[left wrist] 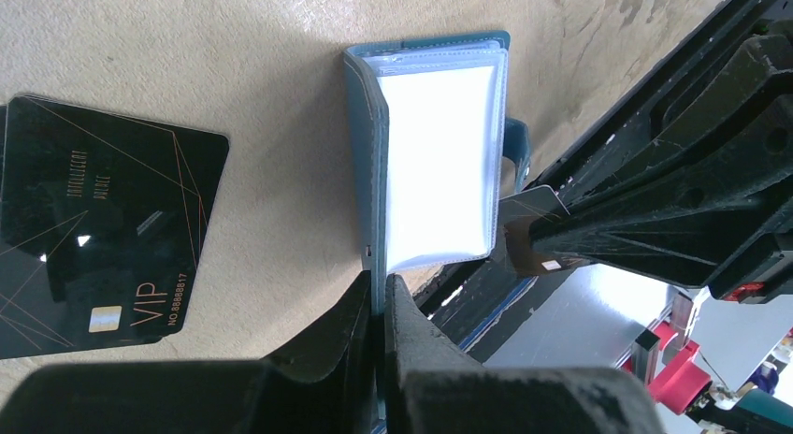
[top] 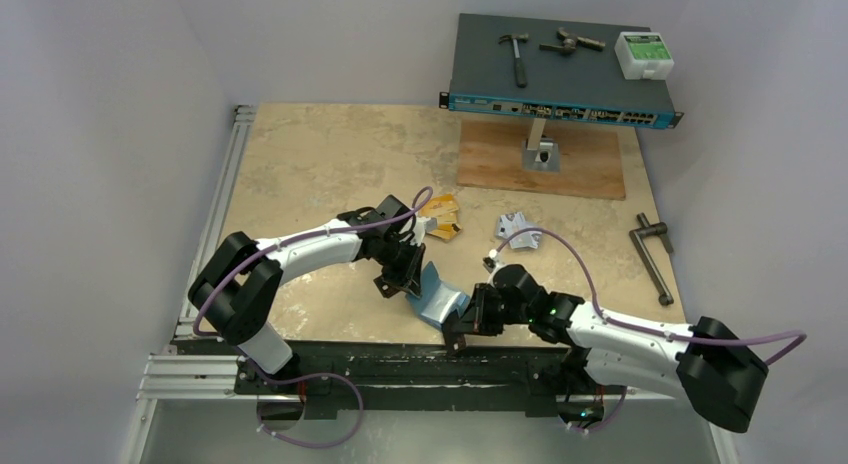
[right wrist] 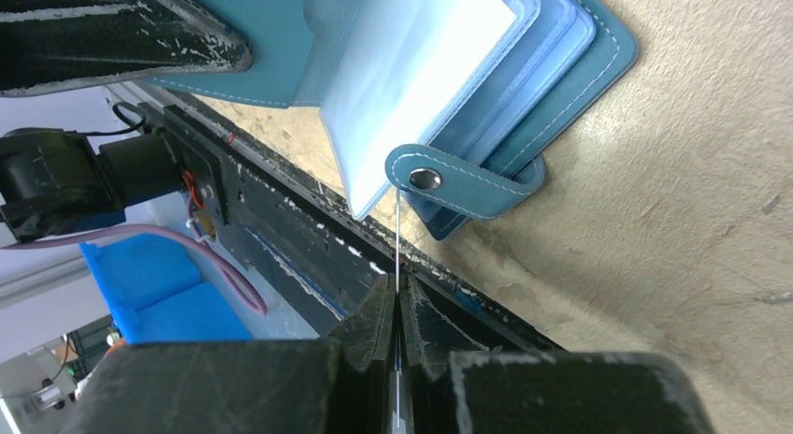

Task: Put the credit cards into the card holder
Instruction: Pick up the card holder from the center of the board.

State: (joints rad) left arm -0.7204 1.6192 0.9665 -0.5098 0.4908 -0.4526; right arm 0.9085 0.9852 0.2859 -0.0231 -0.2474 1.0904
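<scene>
Early stage. The left hand [left wrist: 377, 298] is pinched shut on the cover of the open card holder [left wrist: 439, 163] at the tabletop's [top: 330, 164] near edge. The right hand [right wrist: 397, 294] clamps one card [left wrist: 526, 228] just beside the sleeves, not inserted yet. Loose: orange-gold cards [top: 441, 220], silver-white cards [top: 517, 227], black card [left wrist: 103, 219].

The left gripper [left wrist: 379, 298] pinches the teal cover of the card holder [left wrist: 360, 153], with its two fingers pressed together on the thin edge. The holder is open on the worktop [left wrist: 281, 60], close to the edge where the black rail [left wrist: 468, 298] runs, and its pale clear pockets are showing. Black cards [left wrist: 103, 219] with gold "VIP" print lie flat, well apart from the holder and farther from that edge. The right gripper [left wrist: 552, 230] holds a dark card [left wrist: 519, 252] just beside a corner of the pockets.
</scene>
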